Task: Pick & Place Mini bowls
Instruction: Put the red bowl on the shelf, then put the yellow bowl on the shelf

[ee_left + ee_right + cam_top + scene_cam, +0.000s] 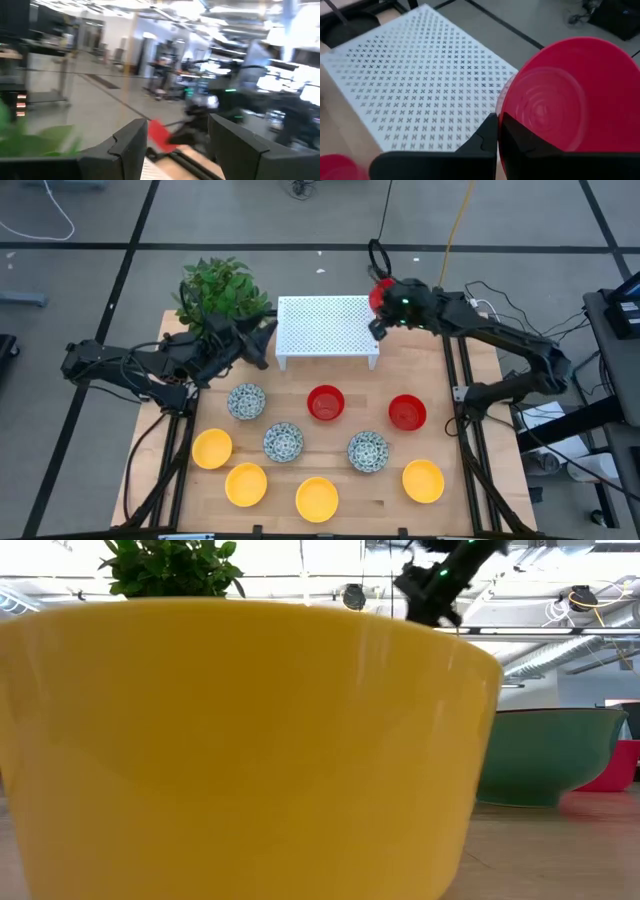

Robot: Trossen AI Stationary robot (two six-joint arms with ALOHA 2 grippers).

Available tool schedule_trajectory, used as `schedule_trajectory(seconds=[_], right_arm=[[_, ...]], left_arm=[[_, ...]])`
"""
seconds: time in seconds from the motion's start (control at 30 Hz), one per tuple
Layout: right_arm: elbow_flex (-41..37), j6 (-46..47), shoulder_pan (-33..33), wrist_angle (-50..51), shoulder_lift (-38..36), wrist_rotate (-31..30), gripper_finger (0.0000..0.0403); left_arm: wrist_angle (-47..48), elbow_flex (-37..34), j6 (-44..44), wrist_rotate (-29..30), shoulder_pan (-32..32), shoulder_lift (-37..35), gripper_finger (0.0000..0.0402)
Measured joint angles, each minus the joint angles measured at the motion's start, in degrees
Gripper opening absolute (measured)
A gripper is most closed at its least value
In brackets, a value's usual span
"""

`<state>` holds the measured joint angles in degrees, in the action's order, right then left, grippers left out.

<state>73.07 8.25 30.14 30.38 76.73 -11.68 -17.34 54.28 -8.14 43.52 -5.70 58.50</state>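
My right gripper [383,308] is shut on a glossy red mini bowl [378,294], held in the air over the far right corner of the white perforated rack [328,328]. Two more red bowls [325,402] [407,412], three speckled bowls [283,442] and several yellow bowls [316,498] rest on their bases on the table. My left gripper [172,145] is open, hovering by the rack's left edge [262,340], touching nothing. The low view is mostly filled by one yellow bowl [240,740]. My right gripper pinches the red bowl by its rim [501,117], the wall between the two fingers [487,137], one on each face. The bowl is lifted clear and tipped up on edge, its round face [555,105] turned toward the wrist camera, above the rack.
A potted green plant [222,290] stands at the table's far left corner, just behind my left gripper. The rack [420,80] stands along the far edge in the middle. Bare wood [420,365] lies between the rack and the bowls. Cables trail on the floor beyond.
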Motion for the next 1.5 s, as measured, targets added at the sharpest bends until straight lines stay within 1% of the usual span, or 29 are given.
schedule_trajectory(seconds=[0.1,0.17,0.27,0.47,0.53,0.63,0.83,0.93,1.0,1.1,1.2,1.33,1.4,1.5], right_arm=[[2.34,-0.03,-0.25,-1.17,5.06,0.03,0.0000],[3.49,-0.11,-0.25,-2.30,7.70,0.44,0.0000],[4.80,0.02,-0.17,-3.23,10.87,2.97,0.0000],[5.43,-0.09,-0.17,-4.81,14.27,4.35,0.0000],[5.43,-0.11,-0.17,-4.92,14.29,4.36,0.0004],[5.43,-0.01,-0.21,-6.32,14.28,4.50,0.0022],[5.41,0.00,-0.10,-7.05,13.62,4.50,0.0088],[5.39,-0.02,-0.10,-6.96,13.51,4.50,0.0122],[5.37,-0.23,-0.10,-7.07,12.88,4.50,0.0142],[5.37,-0.57,-0.22,-7.84,11.88,4.50,0.0162],[5.30,-0.59,-0.28,-8.51,10.14,4.50,0.0173],[5.32,-0.10,-0.33,-8.77,7.20,4.51,0.0174],[5.32,-0.02,-0.52,-8.72,5.85,4.47,0.0171],[5.32,0.00,-0.63,-8.86,3.78,4.44,0.0167]], left_arm=[[-0.13,0.00,-0.20,-3.73,-0.11,0.00,0.0214],[-0.14,0.00,-0.33,-5.16,-0.58,0.00,0.0214],[-0.15,-0.02,0.12,-5.57,-1.59,0.00,0.0214],[-0.13,-0.02,0.46,-5.72,-2.42,0.00,0.0214],[-0.14,-0.02,0.46,-5.72,-2.42,0.00,0.0214],[-0.13,-0.02,0.46,-5.70,-2.42,0.00,0.0214],[-0.40,-0.02,0.31,-5.84,-2.42,0.00,0.0214],[-0.93,-0.02,0.48,-7.27,-2.42,0.00,0.0214],[-1.31,-0.02,2.38,-8.24,-2.48,0.00,0.0214],[-2.64,-0.02,8.05,-9.01,-3.16,0.00,0.0214],[-4.06,-0.02,12.57,-8.98,-3.66,0.00,0.0214],[-2.17,1.64,14.51,-7.61,-3.98,0.00,0.0214],[1.55,3.78,15.29,-7.48,-4.03,0.06,0.0214],[9.61,8.20,15.04,-7.46,-4.05,1.43,0.0214]])
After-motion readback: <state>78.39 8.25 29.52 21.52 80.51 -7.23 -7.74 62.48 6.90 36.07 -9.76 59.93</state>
